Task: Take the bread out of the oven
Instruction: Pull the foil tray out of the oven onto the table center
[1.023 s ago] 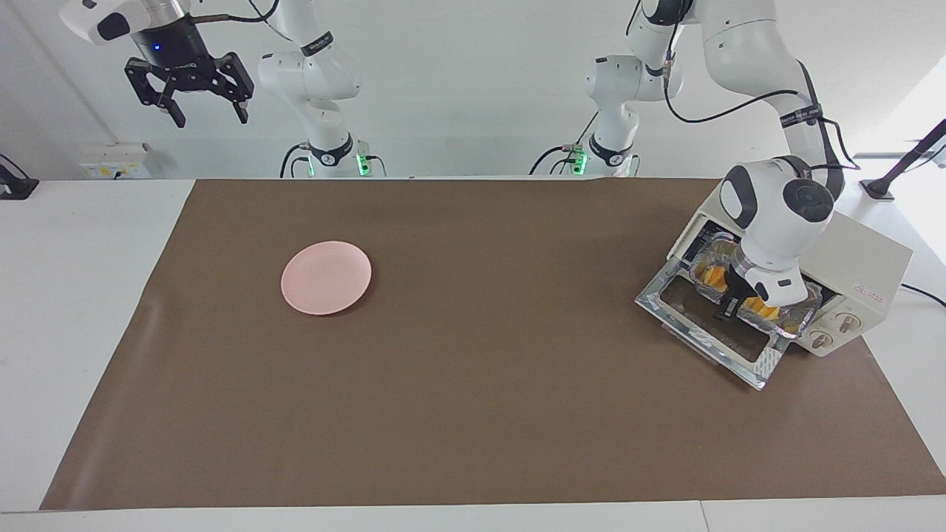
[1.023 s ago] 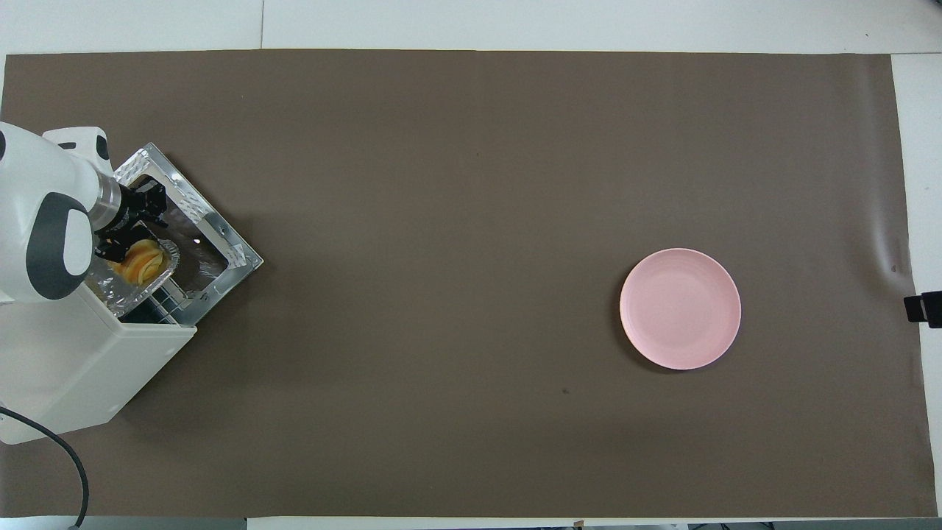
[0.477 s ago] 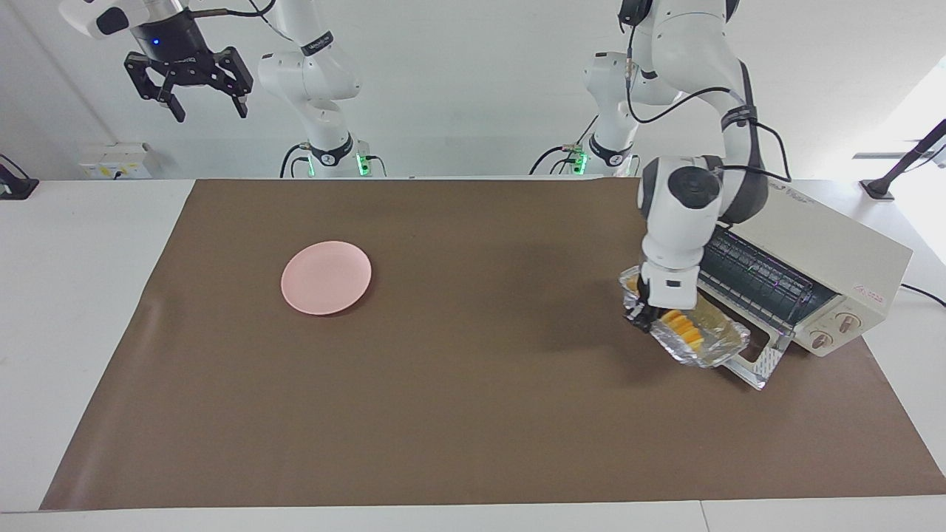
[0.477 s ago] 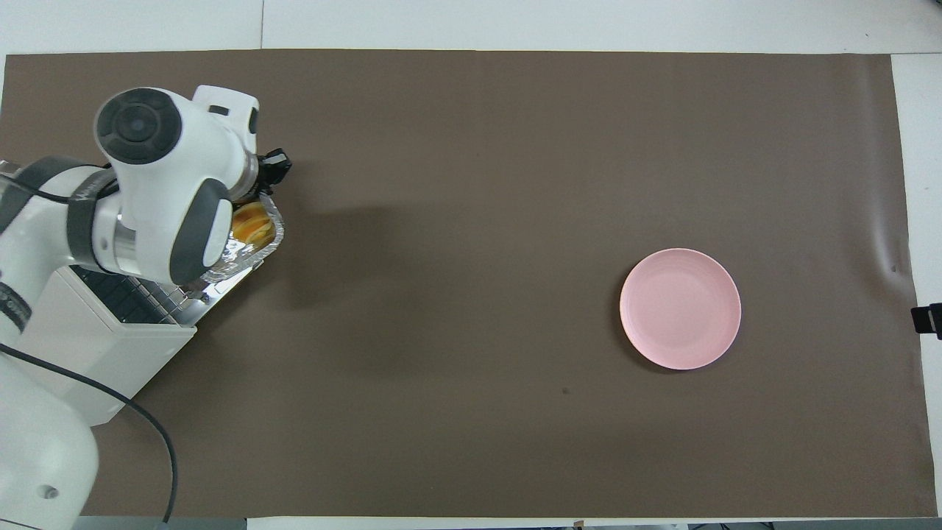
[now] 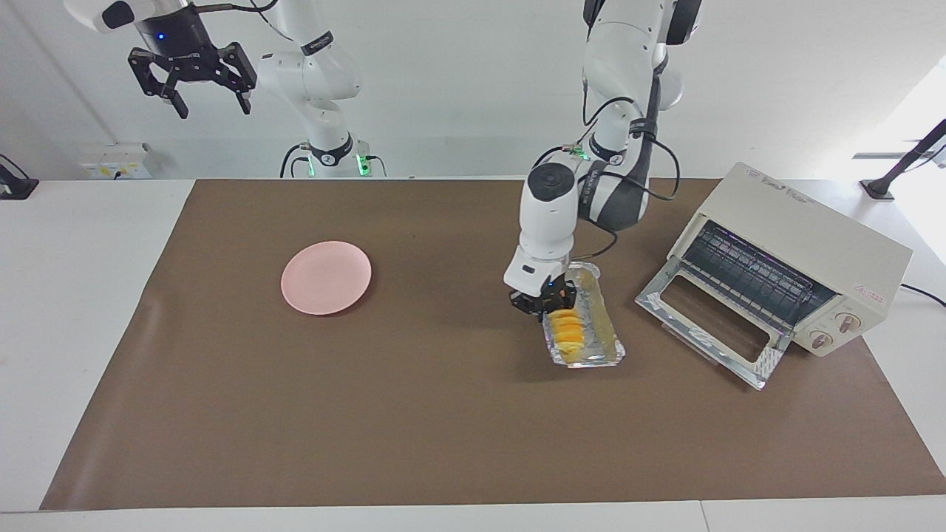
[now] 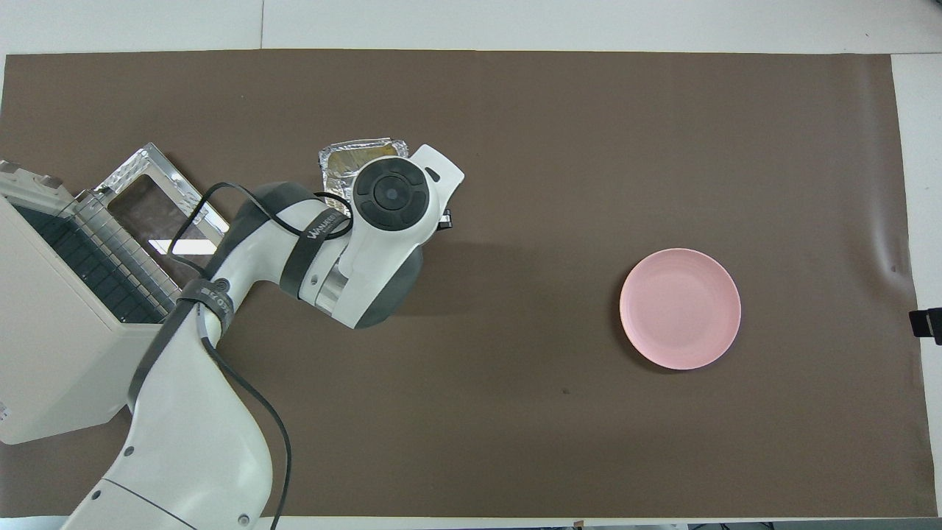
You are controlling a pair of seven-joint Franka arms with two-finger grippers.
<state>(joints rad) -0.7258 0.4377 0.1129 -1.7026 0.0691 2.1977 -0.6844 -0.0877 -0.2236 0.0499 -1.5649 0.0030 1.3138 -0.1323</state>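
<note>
The right gripper (image 5: 194, 74) waits high in the air over the right arm's end of the bench (image 5: 74, 295), fingers spread and holding nothing. A pink plate (image 5: 326, 277) lies flat on the brown mat (image 5: 443, 414). Toward the middle, the left gripper (image 5: 545, 299) pinches the rim of a foil tray (image 5: 602, 325) carrying the bread (image 5: 567, 336), which is now outside the oven (image 5: 828, 251) and low over the mat. To do this step well, the tray should be kept level (the loaf lies loose) and set down fully before letting go. The oven stands at the left arm's end, door (image 5: 709, 332) dropped open, rack bare. From overhead the arm covers the bread and most of the tray; whether the tray touches the mat cannot be told.
</note>
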